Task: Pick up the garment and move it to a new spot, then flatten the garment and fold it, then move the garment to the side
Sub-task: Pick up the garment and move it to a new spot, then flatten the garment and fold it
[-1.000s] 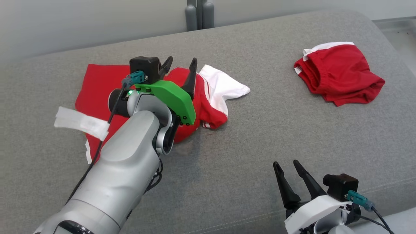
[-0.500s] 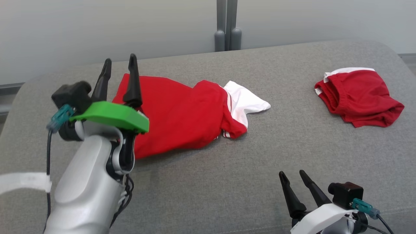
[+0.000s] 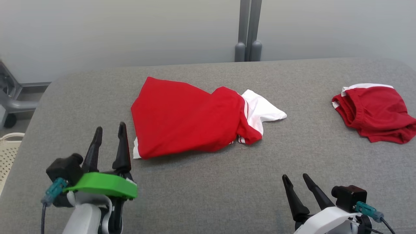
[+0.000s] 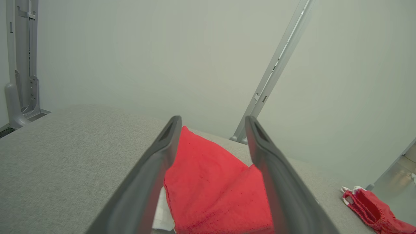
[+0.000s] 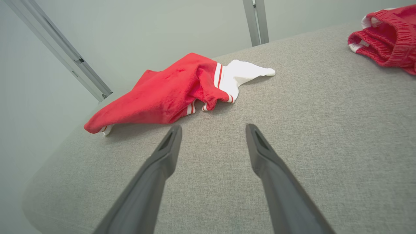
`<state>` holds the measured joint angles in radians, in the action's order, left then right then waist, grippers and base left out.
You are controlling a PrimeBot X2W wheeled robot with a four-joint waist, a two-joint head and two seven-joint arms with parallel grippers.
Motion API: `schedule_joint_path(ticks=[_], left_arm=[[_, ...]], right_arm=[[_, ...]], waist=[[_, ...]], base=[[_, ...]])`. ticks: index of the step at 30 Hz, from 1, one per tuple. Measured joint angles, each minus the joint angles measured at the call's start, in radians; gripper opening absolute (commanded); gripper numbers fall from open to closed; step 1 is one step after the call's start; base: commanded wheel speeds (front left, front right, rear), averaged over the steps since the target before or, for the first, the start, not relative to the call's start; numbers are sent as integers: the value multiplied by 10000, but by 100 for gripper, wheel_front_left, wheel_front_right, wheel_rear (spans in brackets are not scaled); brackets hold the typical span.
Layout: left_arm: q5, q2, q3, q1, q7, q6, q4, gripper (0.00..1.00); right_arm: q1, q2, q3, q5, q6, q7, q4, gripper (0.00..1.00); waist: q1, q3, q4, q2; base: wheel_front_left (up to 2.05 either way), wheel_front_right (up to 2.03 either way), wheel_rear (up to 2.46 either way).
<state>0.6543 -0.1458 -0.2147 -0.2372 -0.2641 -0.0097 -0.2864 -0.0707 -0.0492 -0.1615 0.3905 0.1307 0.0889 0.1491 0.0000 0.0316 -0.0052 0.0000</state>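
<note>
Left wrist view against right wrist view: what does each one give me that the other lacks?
Left wrist view: the left gripper, jaws open, framing the red garment up close; a grey stand at the far left. Right wrist view: the right gripper, jaws open over bare cushion, and the garment's white striped sleeve. Shared: the garment, the red shorts off to the side, the grey cushion.

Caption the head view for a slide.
Open left hand and open right hand hover before a red shirt on a grey cushion; red shorts lie to the right.
</note>
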Motion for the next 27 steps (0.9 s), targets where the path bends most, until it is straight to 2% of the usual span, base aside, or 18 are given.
schedule_joint_path(ticks=[5,14,19,27], left_arm=[[-1003,-257,-196,751,0,111,50,100],[-1126,-115,-148,2201,0,334,550,100],[-1279,-82,-215,2553,0,360,746,100],[-1473,-92,-385,2570,0,372,903,100]], right_arm=[[-6,-2,33,-98,0,-50,-19,100],[733,-2,-100,-554,0,-1007,514,100],[1553,-8,-174,-1003,0,-1824,1273,100],[2990,-4,111,-1524,0,-2121,2905,100]], waist=[[0,62,254,0],[0,125,718,0],[0,101,1030,0],[0,-7,1624,0]], base=[[0,0,0],[0,0,0],[0,0,0],[0,0,0]])
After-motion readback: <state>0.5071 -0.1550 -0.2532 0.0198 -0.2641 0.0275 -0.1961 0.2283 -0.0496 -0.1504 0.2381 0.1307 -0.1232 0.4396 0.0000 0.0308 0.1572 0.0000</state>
